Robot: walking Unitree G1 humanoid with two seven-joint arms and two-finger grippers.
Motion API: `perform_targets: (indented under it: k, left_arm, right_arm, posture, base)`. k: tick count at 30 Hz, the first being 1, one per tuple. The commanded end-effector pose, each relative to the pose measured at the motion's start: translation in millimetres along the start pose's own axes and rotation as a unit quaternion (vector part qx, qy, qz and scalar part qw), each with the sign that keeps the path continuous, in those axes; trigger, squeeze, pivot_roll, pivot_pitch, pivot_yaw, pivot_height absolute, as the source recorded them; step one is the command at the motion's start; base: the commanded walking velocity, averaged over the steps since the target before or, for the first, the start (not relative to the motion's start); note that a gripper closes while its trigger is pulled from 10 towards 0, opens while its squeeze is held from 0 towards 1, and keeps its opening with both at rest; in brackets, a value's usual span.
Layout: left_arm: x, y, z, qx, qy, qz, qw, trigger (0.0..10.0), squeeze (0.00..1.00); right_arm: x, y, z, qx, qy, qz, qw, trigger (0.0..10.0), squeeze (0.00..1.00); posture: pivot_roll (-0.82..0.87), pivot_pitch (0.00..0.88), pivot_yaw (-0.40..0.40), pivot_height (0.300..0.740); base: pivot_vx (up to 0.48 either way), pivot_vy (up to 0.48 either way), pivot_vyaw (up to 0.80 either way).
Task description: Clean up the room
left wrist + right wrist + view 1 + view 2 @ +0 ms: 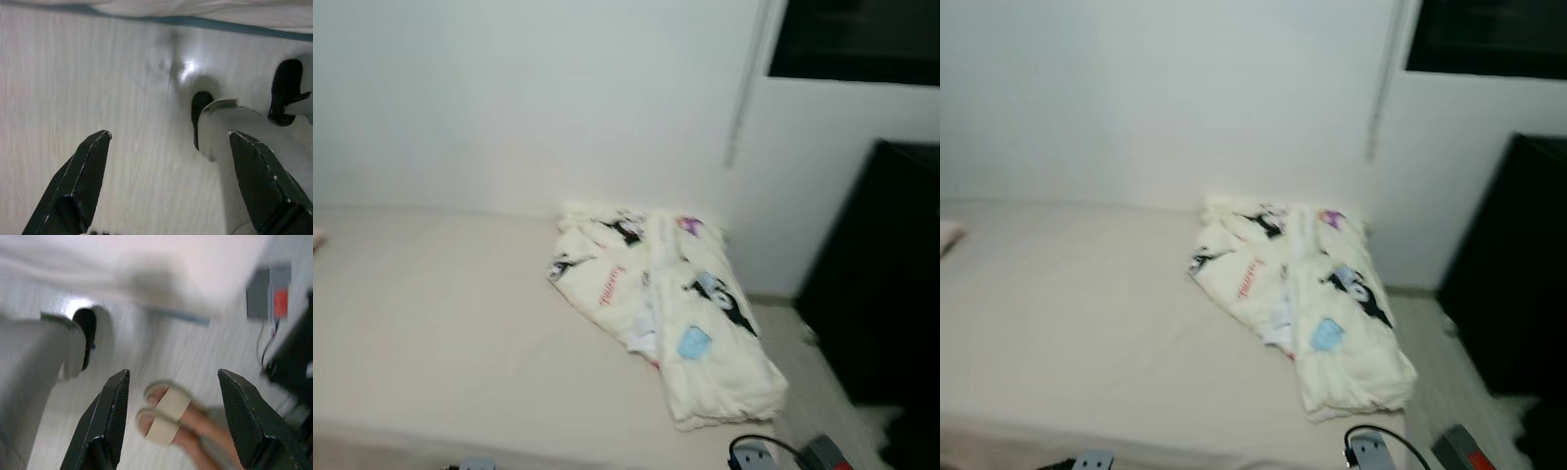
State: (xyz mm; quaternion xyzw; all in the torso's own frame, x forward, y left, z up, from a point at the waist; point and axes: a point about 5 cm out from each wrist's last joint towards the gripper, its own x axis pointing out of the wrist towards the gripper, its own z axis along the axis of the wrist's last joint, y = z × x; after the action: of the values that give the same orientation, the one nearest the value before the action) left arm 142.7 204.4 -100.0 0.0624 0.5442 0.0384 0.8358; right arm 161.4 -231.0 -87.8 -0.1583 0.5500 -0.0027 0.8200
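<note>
Centrally on the bed (440,333): a crumpled cream blanket (666,304) printed with cartoon figures in black, blue and purple, lying toward the bed's right end and reaching down to its near right corner. Rumpled, loosely folded over itself, with a pale blue patch on its nearer half and red lettering on the left fold. Resting on a plain cream sheet, bare to the left of the blanket. At the far left edge, a small pinkish item (948,235), too blurred to tell.

Behind the bed, a white wall (509,98); to the right, a thin pale cord or rod (744,88) hanging down beside a dark window (857,39). Right of the bed, black furniture (886,284) standing on pale flooring. Near the bed's near right corner, a grey box with a red label (270,293) on the floor, black cable running from it.

Left pincer (168,181): black fingers spread wide apart, holding nothing, hanging above pale wood-grain floor (98,98), with the robot's own grey leg and black foot (200,112) close by.

Right pincer (176,418): fingers likewise spread wide, empty, hanging over the floor. Between and below its fingers, a person's feet in beige slide sandals (164,413). To one side, the robot's grey leg (34,367). All views somewhat blurred.
</note>
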Motion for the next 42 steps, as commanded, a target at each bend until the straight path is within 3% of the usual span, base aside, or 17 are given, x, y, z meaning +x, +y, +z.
perform_targets:
  k: [1, 5, 17, 30, 33, 42]
  left_arm:
    - [0.0, 3.5, 0.1, 0.000, 0.002, 0.006, 1.000, 10.0, 0.00]
    - [-0.1, 3.2, -0.6, -0.002, 0.003, 0.004, 1.000, 10.0, 0.00]
    - [-0.1, 3.6, -2.0, 0.003, 0.008, 0.005, 1.000, 10.0, 0.00]
    - [-0.1, 2.2, -1.4, 0.005, 0.009, -0.004, 1.000, 10.0, 0.00]
    - [0.0, 1.2, -1.3, 0.010, 0.009, -0.011, 1.000, 10.0, 0.00]
    - [-0.3, -0.3, -5.6, 0.001, 0.019, -0.010, 1.000, 10.0, 0.00]
  right_arm:
    - [0.2, 4.5, 3.4, -0.004, -0.007, 0.004, 1.000, 10.0, 0.00]
    - [0.1, 4.5, 2.1, 0.000, -0.004, 0.005, 1.000, 10.0, 0.00]
    - [0.1, 7.0, 0.6, -0.003, 0.001, 0.019, 1.000, 10.0, 0.00]
    - [0.1, 10.1, -2.3, -0.008, 0.004, 0.023, 1.000, 10.0, 0.00]
    - [0.1, 10.3, -3.3, 0.007, 0.004, 0.020, 1.000, 10.0, 0.00]
    - [0.1, 8.8, -4.0, -0.014, 0.017, 0.010, 1.000, 10.0, 0.00]
  posture:
    - [-0.05, 0.000, -0.033, 0.717]
    - [-0.05, 0.000, -0.034, 0.717]
    - [-0.05, 0.000, -0.035, 0.717]
    - [-0.05, 0.000, -0.035, 0.717]
    - [-0.05, 0.000, -0.031, 0.717]
    - [-0.05, 0.000, -0.030, 0.717]
  base:
    - [0.000, 0.000, 0.77]
    - [0.000, 0.000, 0.77]
    - [0.000, 0.000, 0.00]
    - [0.000, 0.000, 0.80]
    - [0.000, 0.000, 0.00]
    - [0.000, -0.213, 0.00]
